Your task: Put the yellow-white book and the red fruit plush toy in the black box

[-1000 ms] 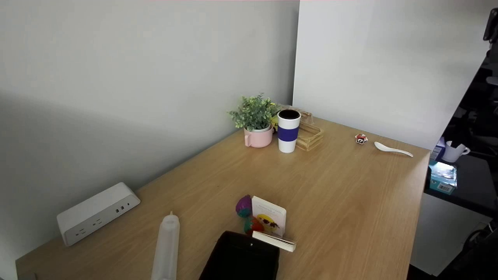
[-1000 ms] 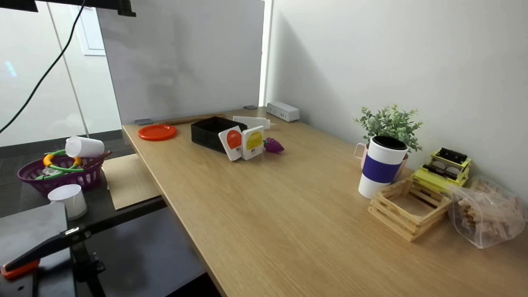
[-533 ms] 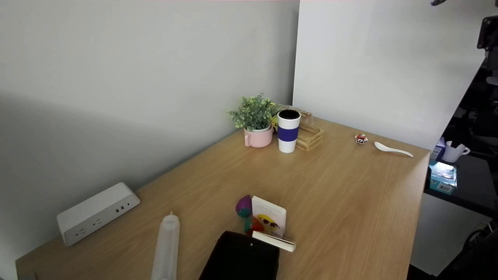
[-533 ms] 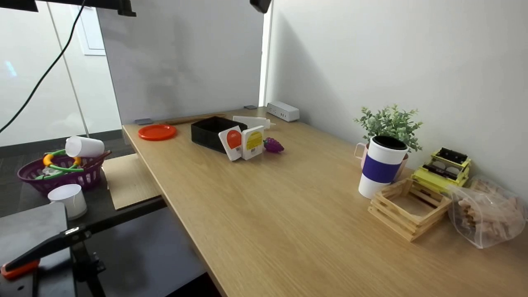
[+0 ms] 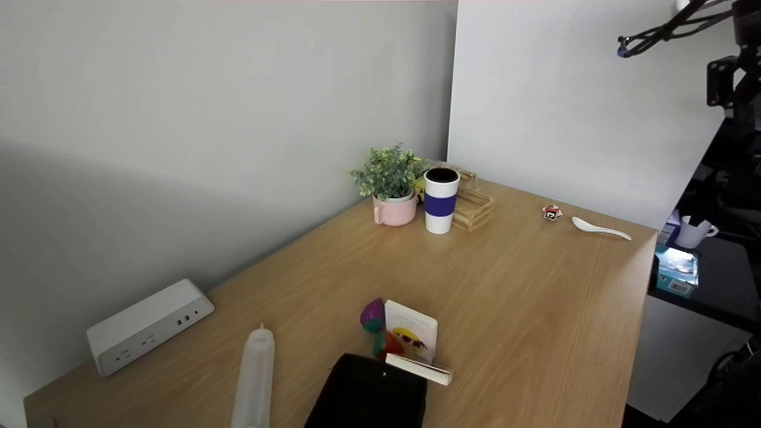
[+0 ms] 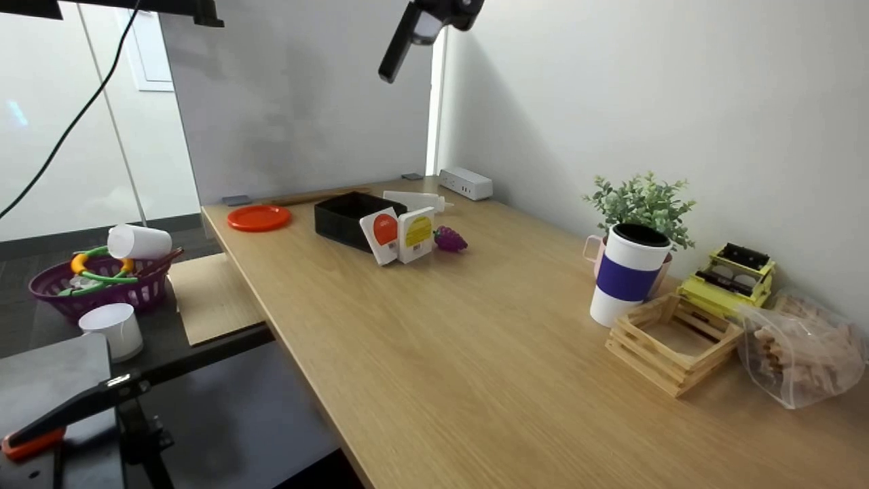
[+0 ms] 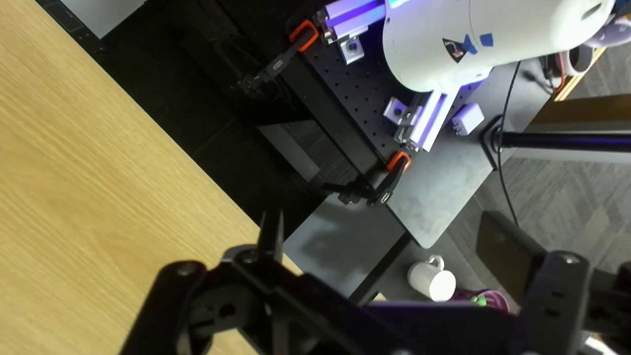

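Note:
The yellow-white book [image 5: 411, 328] stands next to the black box [image 5: 380, 397]; in an exterior view its yellow-disc cover [image 6: 416, 234] faces the camera. The red fruit plush toy [image 5: 387, 343] is a strawberry between that book, the purple toy and the box, partly covered; the books hide it in an exterior view. The box shows a low dark wall [image 6: 338, 227] there. My gripper [image 7: 382, 224] is open and empty in the wrist view, over the table edge. One dark finger [image 6: 399, 51] shows high above the table, well away from the book, toy and box.
A white book with a red-orange disc [image 6: 381, 234] leans against the box. A purple grape toy [image 6: 449, 239] lies beside the books. A clear bottle [image 5: 254, 380], white socket box [image 5: 151, 327], red plate [image 6: 259, 218], tumbler [image 6: 628, 272] and wooden crate [image 6: 679, 350] are around.
The arm has come into view: a dark finger has lowered in from the top in an exterior view, and cables and dark arm parts have moved in from the upper right. The table objects have not moved.

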`<state>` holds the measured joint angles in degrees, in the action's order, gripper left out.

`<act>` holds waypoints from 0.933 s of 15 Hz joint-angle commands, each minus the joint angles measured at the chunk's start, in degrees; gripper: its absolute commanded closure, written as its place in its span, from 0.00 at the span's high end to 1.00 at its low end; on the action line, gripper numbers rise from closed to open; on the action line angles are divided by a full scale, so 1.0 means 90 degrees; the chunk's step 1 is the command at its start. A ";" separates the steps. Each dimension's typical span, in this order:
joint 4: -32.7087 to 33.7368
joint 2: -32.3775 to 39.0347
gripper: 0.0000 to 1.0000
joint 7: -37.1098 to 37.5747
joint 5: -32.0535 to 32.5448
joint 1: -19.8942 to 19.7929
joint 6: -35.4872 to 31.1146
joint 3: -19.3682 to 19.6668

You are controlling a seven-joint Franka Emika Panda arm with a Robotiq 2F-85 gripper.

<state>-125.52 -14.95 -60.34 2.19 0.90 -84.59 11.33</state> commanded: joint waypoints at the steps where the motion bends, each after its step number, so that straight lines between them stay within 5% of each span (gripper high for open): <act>1: 0.0361 0.0504 1.00 -0.0753 0.0247 0.0020 0.0468 -0.0225; 14: 0.0591 0.1000 1.00 -0.1005 0.0100 0.0025 0.0350 -0.0483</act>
<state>-123.19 -9.84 -67.03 4.24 1.22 -81.09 8.47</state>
